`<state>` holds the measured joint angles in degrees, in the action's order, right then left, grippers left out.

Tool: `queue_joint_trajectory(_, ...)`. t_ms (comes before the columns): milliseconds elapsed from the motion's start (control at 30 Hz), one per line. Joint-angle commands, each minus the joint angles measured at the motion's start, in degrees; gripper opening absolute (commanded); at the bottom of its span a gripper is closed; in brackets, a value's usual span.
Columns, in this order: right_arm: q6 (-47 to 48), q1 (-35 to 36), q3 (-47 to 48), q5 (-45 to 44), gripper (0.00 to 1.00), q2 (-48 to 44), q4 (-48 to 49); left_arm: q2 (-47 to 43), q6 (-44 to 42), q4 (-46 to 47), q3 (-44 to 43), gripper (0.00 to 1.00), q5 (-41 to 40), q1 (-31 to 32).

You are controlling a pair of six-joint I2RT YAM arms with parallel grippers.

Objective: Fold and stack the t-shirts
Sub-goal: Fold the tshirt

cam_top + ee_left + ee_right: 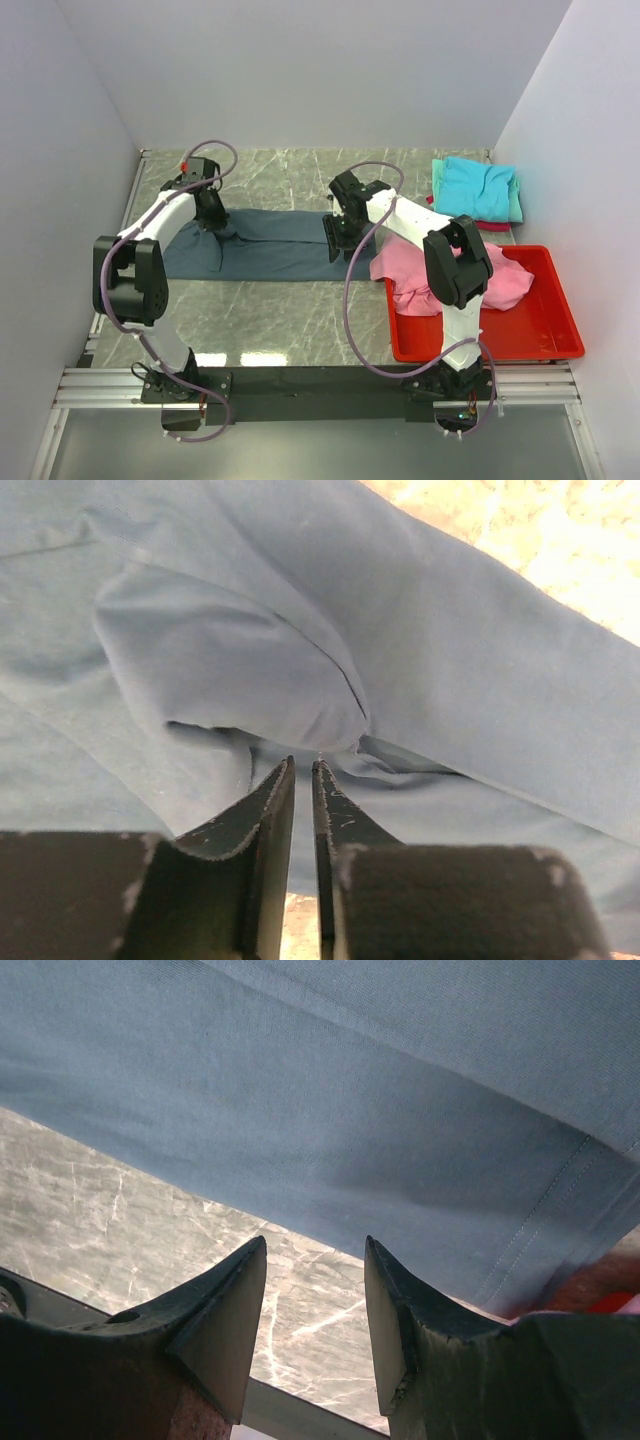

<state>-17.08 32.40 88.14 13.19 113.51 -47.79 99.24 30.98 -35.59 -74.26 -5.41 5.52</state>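
A dark slate blue-grey t-shirt (280,245) lies as a long flat band across the middle of the table. My left gripper (213,228) is low over its left part, where the cloth is bunched into a rounded fold (230,660). The left gripper (304,762) has its jaws open by a narrow slit, with nothing between them and the tips just short of the fold. My right gripper (338,240) hovers at the shirt's right end. In the right wrist view the right gripper (315,1245) stands open over bare marble beside the shirt's (350,1110) hemmed edge.
A pink t-shirt (512,282) lies crumpled in a red plastic bin (545,350) at the front right, spilling over its left rim. A folded stack with a turquoise tee (478,188) on top sits at the back right corner. White walls close in three sides.
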Motion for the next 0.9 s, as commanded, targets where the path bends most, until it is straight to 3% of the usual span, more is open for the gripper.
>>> queue_joint_trajectory(0, 0.12, 0.47, 2.30, 0.26, 0.51, -0.66, -0.72, -0.46, 1.27, 1.05, 2.01, 0.20, -1.96, 0.19)
queue_joint_trajectory(133, 0.38, 0.47, 3.18, 0.26, 0.51, -0.22, -1.25, 1.04, 0.84, 0.10, 2.81, 0.31, -4.16, 0.37)
queue_joint_trajectory(400, 0.38, 0.47, 3.01, 0.52, 0.51, -0.40, -1.17, 1.75, 0.04, -7.38, 2.10, 0.39, -15.32, 0.28)
queue_joint_trajectory(667, 0.65, 0.73, 3.62, 0.61, 0.51, -0.22, -1.60, 2.80, 0.57, -6.15, 2.28, 0.53, -13.57, 0.19)
queue_joint_trajectory(867, 0.47, 0.82, 3.01, 0.43, 0.51, -0.75, -1.34, 3.33, 0.05, -7.82, 2.80, 0.54, -19.19, 0.02)
